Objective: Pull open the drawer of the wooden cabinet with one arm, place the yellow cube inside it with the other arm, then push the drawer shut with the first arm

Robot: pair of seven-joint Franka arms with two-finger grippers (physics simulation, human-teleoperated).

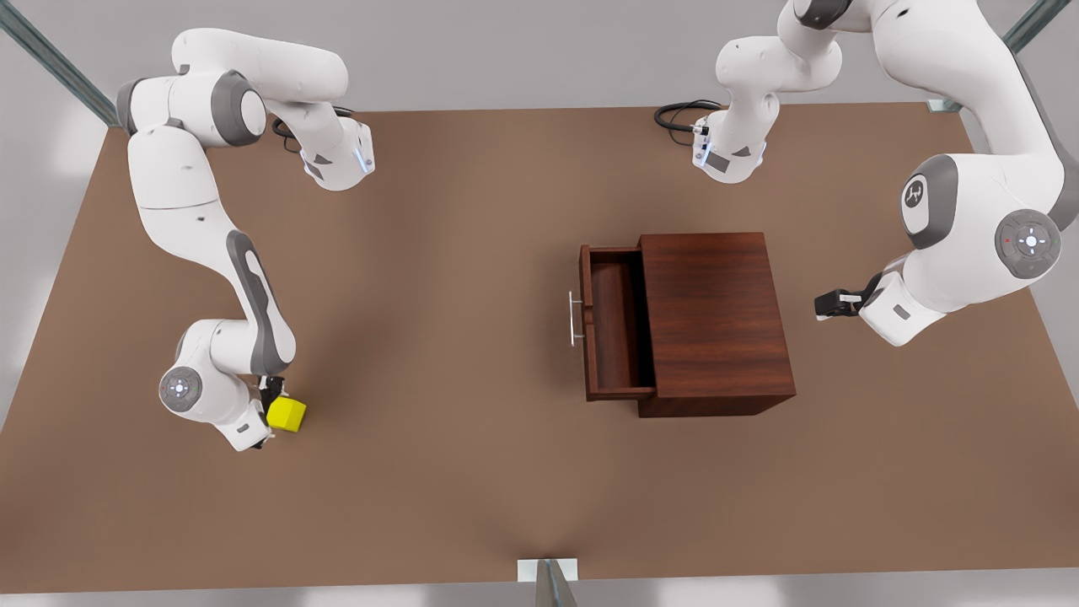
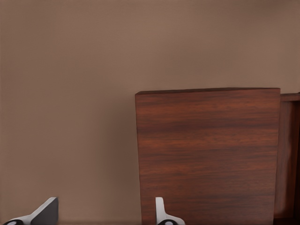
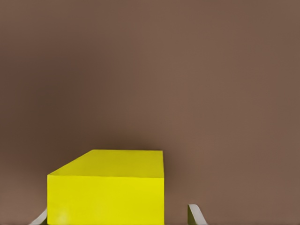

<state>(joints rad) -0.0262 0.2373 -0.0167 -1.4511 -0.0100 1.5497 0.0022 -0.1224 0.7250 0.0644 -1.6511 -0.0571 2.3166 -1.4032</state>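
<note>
Surface: brown surface (image 1: 472, 405) fills the scene, with a pale grey floor around its edges.
Right hand: the right hand (image 1: 271, 403) is low at the front view's left; in the right wrist view its fingertips (image 3: 196, 214) stand apart on either side of the yellow cube (image 3: 107, 190), one just clear of the cube's side, the other at its opposite corner; whether that one touches cannot be told.
Yellow cube: it sits on the surface right at the right hand (image 3: 117, 215), well apart from the cabinet.
Left hand: the left hand (image 1: 828, 303) hangs at the front view's right, just beside the wooden cabinet (image 1: 712, 320) on the side away from the drawer; in the left wrist view its fingers (image 2: 44, 212) are spread apart with nothing between them.
Drawer: the drawer (image 1: 614, 324) is pulled out of the cabinet toward the front view's left, its tray showing bare wood.
Handle: a thin silver bar handle (image 1: 573, 317) sits on the drawer's front panel.
</note>
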